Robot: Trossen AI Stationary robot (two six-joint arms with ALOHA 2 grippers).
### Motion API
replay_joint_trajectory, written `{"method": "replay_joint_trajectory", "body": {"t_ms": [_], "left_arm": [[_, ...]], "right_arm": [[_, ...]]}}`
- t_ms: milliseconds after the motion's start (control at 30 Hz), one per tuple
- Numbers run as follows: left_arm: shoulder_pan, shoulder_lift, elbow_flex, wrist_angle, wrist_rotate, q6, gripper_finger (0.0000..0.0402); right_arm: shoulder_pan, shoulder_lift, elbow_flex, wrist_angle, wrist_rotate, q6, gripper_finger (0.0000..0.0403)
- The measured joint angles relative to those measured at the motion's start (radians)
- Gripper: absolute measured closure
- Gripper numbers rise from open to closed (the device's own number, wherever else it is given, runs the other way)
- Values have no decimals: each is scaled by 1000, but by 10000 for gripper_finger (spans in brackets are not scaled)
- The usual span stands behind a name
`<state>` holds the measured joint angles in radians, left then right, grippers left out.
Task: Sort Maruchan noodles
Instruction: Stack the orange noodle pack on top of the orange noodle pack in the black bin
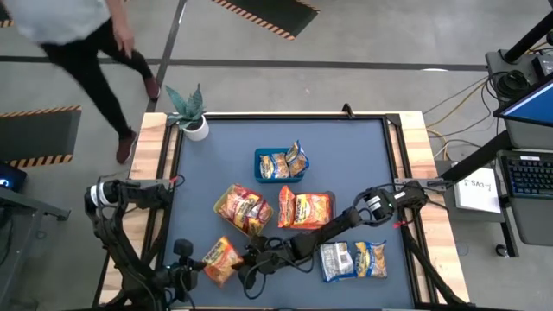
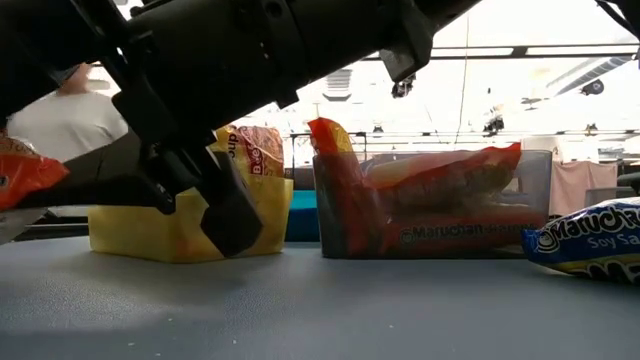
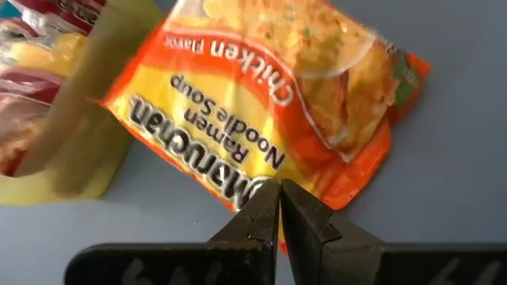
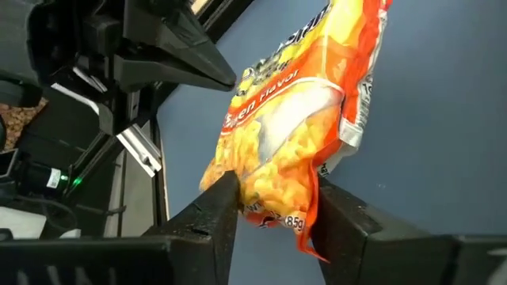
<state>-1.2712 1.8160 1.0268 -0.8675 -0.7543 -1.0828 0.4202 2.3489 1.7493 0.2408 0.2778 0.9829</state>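
An orange Maruchan chicken packet [image 1: 220, 257] hangs near the table's near-left corner between both grippers. My left gripper [image 3: 279, 198] is shut on one end of it. My right gripper [image 4: 273, 210] reaches in from the right and is closed around the other end. The low view shows the packet [image 2: 20, 175] raised above the table. More packets sit in a blue tray [image 1: 259, 154], a yellow-green tray [image 1: 218, 207] and a black tray [image 1: 281, 192]. Two blue-and-yellow packets [image 1: 354, 259] lie flat on the near right. My left gripper pinches the packet's sealed edge [image 3: 265, 178] at one short end between its two fingertips. The printed face is turned toward the wrist camera, and the packet is lifted clear of the table. My right gripper has the packet's opposite end [image 4: 273, 194] between its two fingers [image 4: 226, 206], which lie across the packet's width. The plastic bulges out on both sides of them.
A potted plant [image 1: 188, 112] stands at the far-left corner. Wooden rails [image 1: 415, 173] border the blue mat. A person [image 1: 86, 43] walks beyond the far-left corner. A laptop and papers [image 1: 527, 173] sit off to the right. Bare mat lies along the far edge.
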Motion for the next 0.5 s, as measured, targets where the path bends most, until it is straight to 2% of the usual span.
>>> {"method": "replay_joint_trajectory", "body": {"t_ms": [200, 333, 400, 500], "left_arm": [[-3, -16, 42, -119, -39, 4, 402], [-4, -49, 72, -231, -78, 10, 402], [-8, -82, 80, -270, -137, 1, 402], [-15, -141, 84, -277, -294, -2, 402]], "right_arm": [[1, -2, 0, 4, 2, -30, 323], [1, -7, 0, 2, -12, -43, 333], [1, -11, 0, 0, -24, -52, 330], [1, -28, 0, -10, -34, -76, 330]]}}
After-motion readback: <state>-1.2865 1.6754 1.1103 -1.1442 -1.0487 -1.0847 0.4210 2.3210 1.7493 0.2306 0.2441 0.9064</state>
